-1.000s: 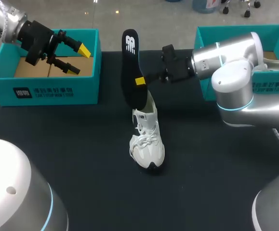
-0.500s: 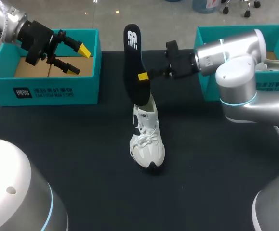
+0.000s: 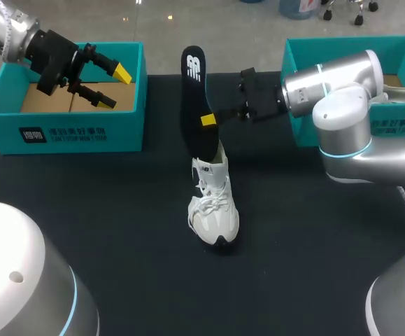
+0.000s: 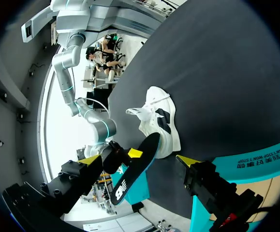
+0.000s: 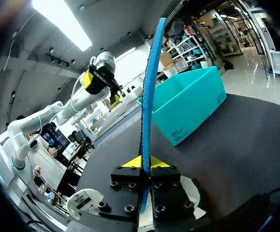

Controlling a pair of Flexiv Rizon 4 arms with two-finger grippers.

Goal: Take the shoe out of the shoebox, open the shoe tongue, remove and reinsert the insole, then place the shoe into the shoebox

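Insole on end over the white shoe

The shoe stands on the dark worktop, toe nearest. The black insole rises from the shoe's opening, pinched at mid-length by the right tool. Behind, the left tool hangs spread over the left shoebox. The right shoebox sits opposite.

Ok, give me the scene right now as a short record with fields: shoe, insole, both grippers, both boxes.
shoe: white, standing on its sole on the black table, outside both boxes
insole: black, held on end, lower end at the shoe's opening
right gripper: shut on the insole, partway up it
left gripper: open, empty, above the left shoebox
right shoebox: teal, partly hidden by the right arm
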